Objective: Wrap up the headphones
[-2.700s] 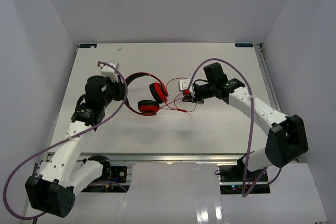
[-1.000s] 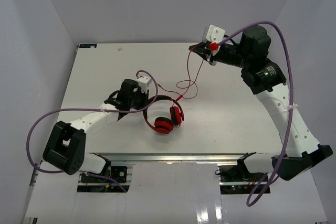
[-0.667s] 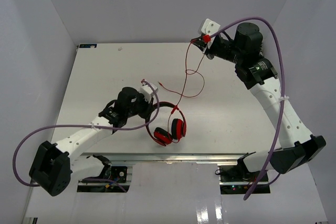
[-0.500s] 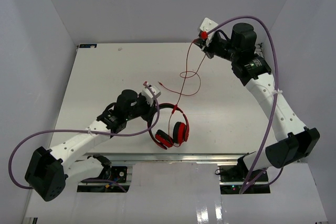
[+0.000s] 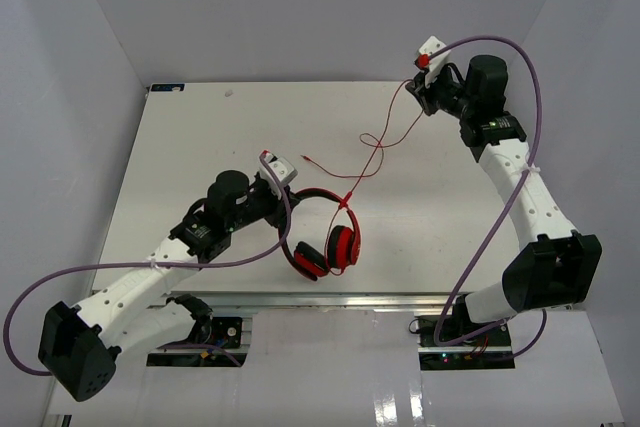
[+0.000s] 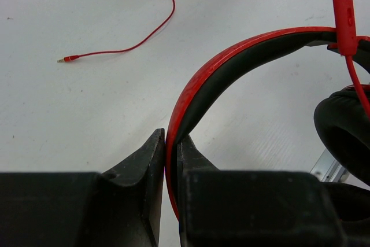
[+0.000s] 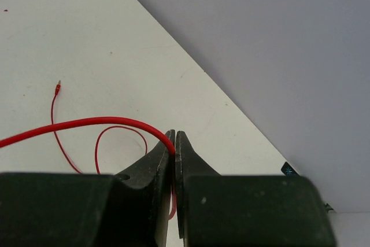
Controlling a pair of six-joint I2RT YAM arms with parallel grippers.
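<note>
The red headphones (image 5: pixel 330 242) are held up above the table's front middle, with the cups toward the front edge. My left gripper (image 5: pixel 287 205) is shut on the red-and-black headband (image 6: pixel 231 56), as the left wrist view (image 6: pixel 171 143) shows. A black ear pad (image 6: pixel 341 131) and the cord's inline remote (image 6: pixel 344 15) are at the right of that view. My right gripper (image 5: pixel 416 90) is held high at the back right and is shut on the thin red cord (image 7: pixel 87 122), which is pinched between the jaws (image 7: pixel 174 142). The cord (image 5: pixel 375 152) runs from there down to the headphones. Its plug end (image 5: pixel 304 157) lies loose on the table.
White table (image 5: pixel 200 137) between grey walls, with a metal rail along the front edge (image 5: pixel 330 299). Thick purple cables (image 5: pixel 510 47) loop off both arms. A small teal label (image 5: pixel 165 88) sits at the back left corner.
</note>
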